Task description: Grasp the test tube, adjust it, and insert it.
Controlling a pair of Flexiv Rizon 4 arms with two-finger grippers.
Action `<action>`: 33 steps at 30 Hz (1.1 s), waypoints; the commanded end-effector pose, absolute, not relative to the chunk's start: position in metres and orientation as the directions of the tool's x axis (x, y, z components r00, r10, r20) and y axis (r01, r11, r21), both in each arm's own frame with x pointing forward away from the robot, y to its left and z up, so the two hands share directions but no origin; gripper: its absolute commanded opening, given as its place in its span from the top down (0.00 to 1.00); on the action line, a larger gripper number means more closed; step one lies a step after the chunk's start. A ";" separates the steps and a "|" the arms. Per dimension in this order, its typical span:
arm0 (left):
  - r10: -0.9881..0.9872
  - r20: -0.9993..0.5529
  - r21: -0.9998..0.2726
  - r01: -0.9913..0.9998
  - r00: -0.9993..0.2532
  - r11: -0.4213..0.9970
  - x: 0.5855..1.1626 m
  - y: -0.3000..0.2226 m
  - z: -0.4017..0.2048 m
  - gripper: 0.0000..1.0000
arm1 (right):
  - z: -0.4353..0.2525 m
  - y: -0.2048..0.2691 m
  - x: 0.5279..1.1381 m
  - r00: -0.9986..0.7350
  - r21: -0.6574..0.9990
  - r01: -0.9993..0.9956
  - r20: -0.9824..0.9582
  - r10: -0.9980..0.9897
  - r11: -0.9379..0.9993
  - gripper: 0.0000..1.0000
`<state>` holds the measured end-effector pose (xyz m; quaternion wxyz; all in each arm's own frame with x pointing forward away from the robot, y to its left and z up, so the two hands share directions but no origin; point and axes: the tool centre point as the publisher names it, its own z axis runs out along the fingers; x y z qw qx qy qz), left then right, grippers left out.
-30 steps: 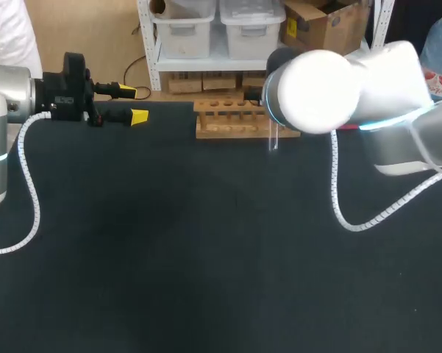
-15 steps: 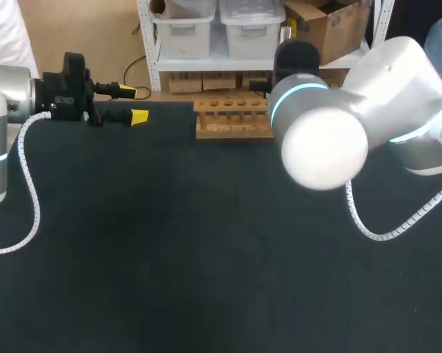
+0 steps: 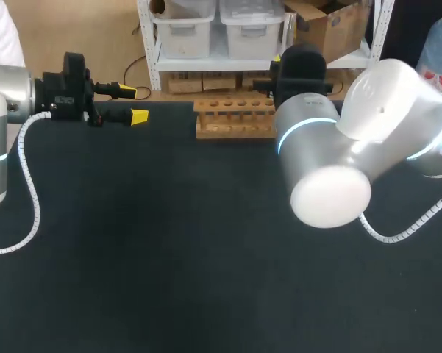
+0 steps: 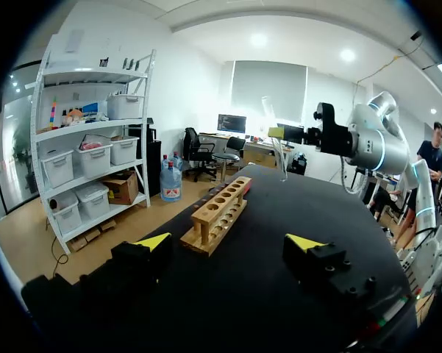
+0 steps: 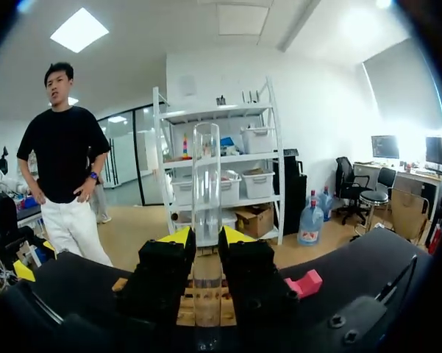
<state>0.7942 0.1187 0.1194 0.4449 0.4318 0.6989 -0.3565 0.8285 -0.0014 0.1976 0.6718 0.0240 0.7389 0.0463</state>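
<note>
A clear test tube (image 5: 206, 184) stands upright between the yellow-tipped fingers of my right gripper (image 5: 206, 237), which is shut on its lower part. The wooden rack (image 5: 184, 312) with a row of holes lies just beyond and below the fingers. In the head view the rack (image 3: 234, 118) sits at the table's far edge, and my right arm (image 3: 338, 162) hides part of the tube. From the left wrist, the tube (image 4: 279, 154) hangs over the rack's (image 4: 217, 219) far end. My left gripper (image 4: 228, 243) (image 3: 132, 104) stands open and empty, well to the left of the rack.
A pink block (image 5: 303, 283) lies on the black table (image 3: 169, 243) beside the rack, on the right gripper's side. My right arm's large elbow (image 3: 331, 195) hangs over the table's middle right, with a white coiled cable (image 3: 397, 232) under it.
My right arm has swung its elbow down and forward while its wrist rose behind the rack's right end; the tube seen hanging there earlier is now partly hidden. The left arm has not moved.
</note>
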 end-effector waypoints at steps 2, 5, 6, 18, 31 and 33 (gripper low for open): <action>0.283 -0.932 -0.110 0.920 -0.227 0.375 0.793 0.119 0.118 0.00 | 0.205 -0.001 0.833 -0.054 0.096 -0.043 -0.994 0.094 0.994 1.00; 0.283 -0.932 -0.110 0.920 -0.227 0.375 0.793 0.119 0.118 0.00 | 0.210 0.000 0.836 -0.033 0.098 -0.053 -0.995 0.096 0.994 1.00; 0.283 -0.932 -0.110 0.920 -0.227 0.375 0.793 0.119 0.118 0.00 | 0.211 0.000 0.838 -0.025 0.101 -0.058 -0.995 0.099 0.993 1.00; 0.283 -0.932 -0.110 0.920 -0.227 0.375 0.793 0.119 0.118 0.00 | 0.216 0.005 0.855 0.024 0.102 -0.101 -0.994 0.105 0.990 1.00; 0.283 -0.932 -0.110 0.920 -0.227 0.375 0.793 0.119 0.118 0.00 | 0.223 0.003 0.838 -0.006 0.111 -0.101 -0.994 0.111 0.989 1.00; 0.283 -0.932 -0.110 0.920 -0.227 0.375 0.793 0.119 0.118 0.00 | 0.224 0.003 0.833 -0.019 0.118 -0.102 -0.993 0.117 0.988 1.00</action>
